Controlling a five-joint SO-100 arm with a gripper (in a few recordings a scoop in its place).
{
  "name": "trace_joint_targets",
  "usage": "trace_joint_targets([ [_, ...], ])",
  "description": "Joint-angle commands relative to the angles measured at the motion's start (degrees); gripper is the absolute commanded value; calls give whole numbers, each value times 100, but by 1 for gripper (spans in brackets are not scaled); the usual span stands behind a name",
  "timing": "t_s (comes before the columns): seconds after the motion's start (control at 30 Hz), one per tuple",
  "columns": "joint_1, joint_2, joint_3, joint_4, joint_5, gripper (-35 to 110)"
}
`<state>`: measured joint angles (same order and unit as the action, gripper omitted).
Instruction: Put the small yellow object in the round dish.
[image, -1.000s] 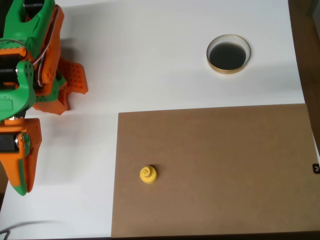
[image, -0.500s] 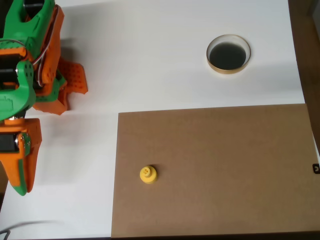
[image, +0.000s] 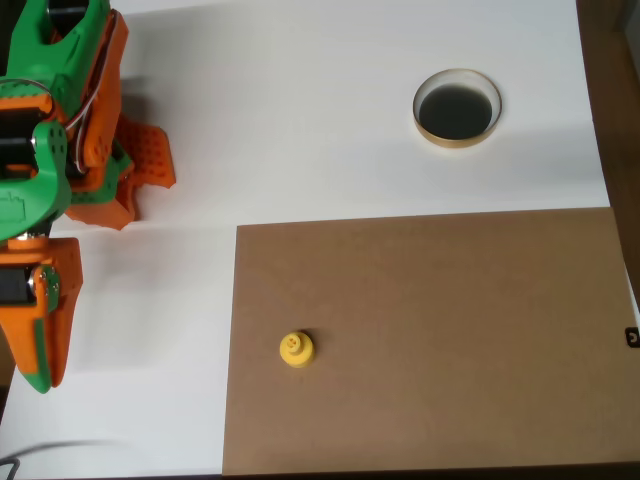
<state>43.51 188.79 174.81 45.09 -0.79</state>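
The small yellow object (image: 295, 348) stands upright on the brown board (image: 450, 340), near the board's left side in the overhead view. The round dish (image: 457, 108), tan-rimmed with a dark inside, sits on the white table at the upper right with nothing in it. My orange and green gripper (image: 38, 378) hangs at the far left edge, well to the left of the yellow object and off the board. Its fingers taper together into one point and hold nothing.
The arm's orange and green body (image: 60, 120) fills the upper left corner. The white table (image: 300, 130) lies open between the arm and the dish. A dark edge (image: 615, 100) runs down the right side beyond the table.
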Motion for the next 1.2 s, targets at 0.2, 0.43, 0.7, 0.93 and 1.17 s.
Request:
trace_joint_targets([
  [0.2, 448, 185, 0, 44, 149, 3],
  [0.43, 668, 185, -149, 475, -782, 22],
  [0.7, 62, 176, -853, 940, -1195, 25],
  [0.93, -1011, -1046, -1907, 1116, -1160, 25],
  [1.17, -1397, -2487, -2777, 1011, -1248, 24],
])
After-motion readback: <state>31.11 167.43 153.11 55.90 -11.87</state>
